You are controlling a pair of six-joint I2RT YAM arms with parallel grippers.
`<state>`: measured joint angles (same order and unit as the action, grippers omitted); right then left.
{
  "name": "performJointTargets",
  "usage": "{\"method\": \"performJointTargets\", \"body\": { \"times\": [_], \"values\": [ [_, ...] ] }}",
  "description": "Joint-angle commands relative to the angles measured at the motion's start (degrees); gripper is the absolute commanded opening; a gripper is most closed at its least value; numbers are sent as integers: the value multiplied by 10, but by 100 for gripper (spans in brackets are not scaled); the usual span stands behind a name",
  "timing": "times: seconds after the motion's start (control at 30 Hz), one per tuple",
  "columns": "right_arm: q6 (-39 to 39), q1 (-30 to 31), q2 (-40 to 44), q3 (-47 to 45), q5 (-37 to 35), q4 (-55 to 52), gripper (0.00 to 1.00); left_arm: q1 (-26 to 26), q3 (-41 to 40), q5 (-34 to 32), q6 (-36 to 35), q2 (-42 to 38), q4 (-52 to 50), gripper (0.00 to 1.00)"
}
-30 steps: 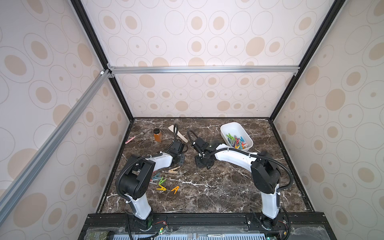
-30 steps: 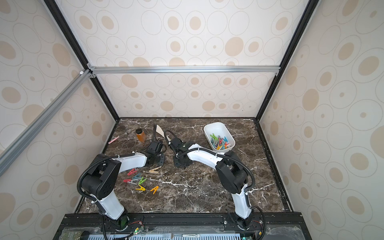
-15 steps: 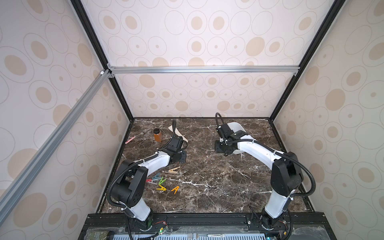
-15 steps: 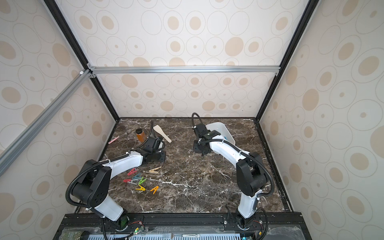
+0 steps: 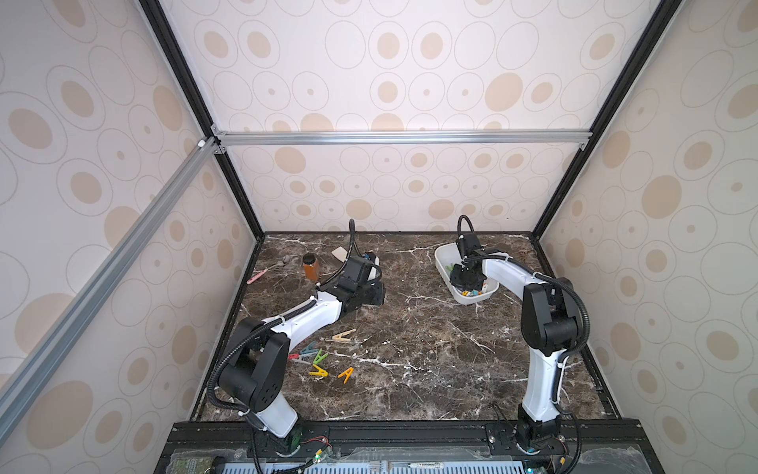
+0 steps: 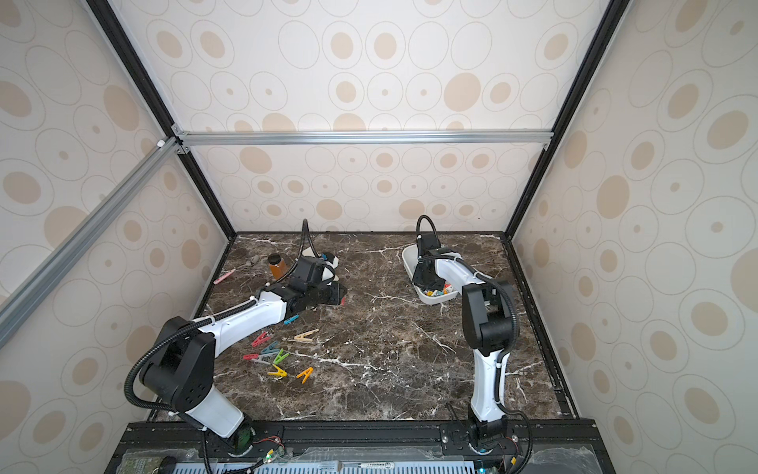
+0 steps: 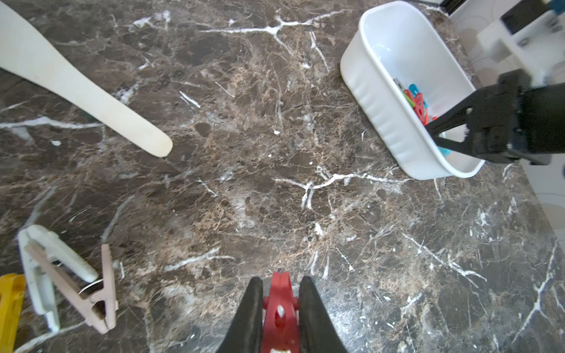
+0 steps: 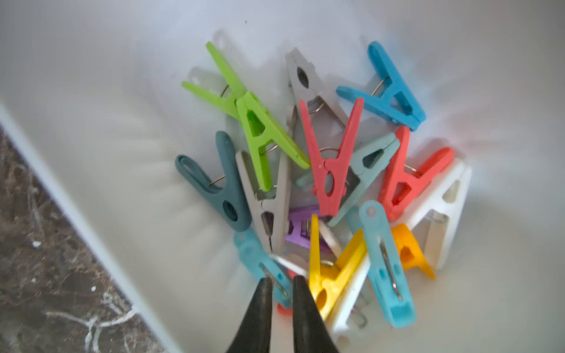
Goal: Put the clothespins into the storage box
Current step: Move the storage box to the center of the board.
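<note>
- Pinching a red clothespin (image 7: 279, 308) in the left gripper (image 7: 280, 281), near 11 o'clock on the table (image 5: 410, 369).
- Hanging inside the storage box (image 5: 442, 266) at 1 o'clock: right gripper (image 8: 282, 279), jaws nearly together, empty.
- Heaped in that box: many coloured clothespins (image 8: 330, 171).
- Scattered at 8 o'clock: several loose clothespins (image 5: 320, 357).
</note>
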<state>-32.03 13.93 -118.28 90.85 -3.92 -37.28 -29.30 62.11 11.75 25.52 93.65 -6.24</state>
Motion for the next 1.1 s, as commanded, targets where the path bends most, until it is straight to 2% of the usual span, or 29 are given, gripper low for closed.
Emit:
{"method": "performJointTargets", "body": {
  "times": [0.0, 0.23, 0.47, 0.67, 0.73, 0.83, 1.07],
  "values": [
    [13, 1, -15, 21, 16, -15, 13, -6, 33, 10, 9, 13, 15, 21],
    [28, 18, -4, -6, 83, -14, 12, -16, 76, 19, 6, 42, 17, 21],
    [26, 125, 36, -84, 119, -15, 12, -26, 125, 13, 7, 79, 24, 21],
    [7, 190, 69, -107, 153, -12, 12, -37, 153, -5, 7, 111, 25, 21],
    [6, 193, 93, -109, 162, -15, 12, -39, 163, -8, 9, 120, 28, 21],
    [10, 179, 154, -114, 129, -35, 13, -49, 189, -7, 11, 139, 30, 21],
    [-26, 89, 295, -196, 75, -31, 15, -98, 240, 1, 21, 211, 60, 22]
  ]
}}
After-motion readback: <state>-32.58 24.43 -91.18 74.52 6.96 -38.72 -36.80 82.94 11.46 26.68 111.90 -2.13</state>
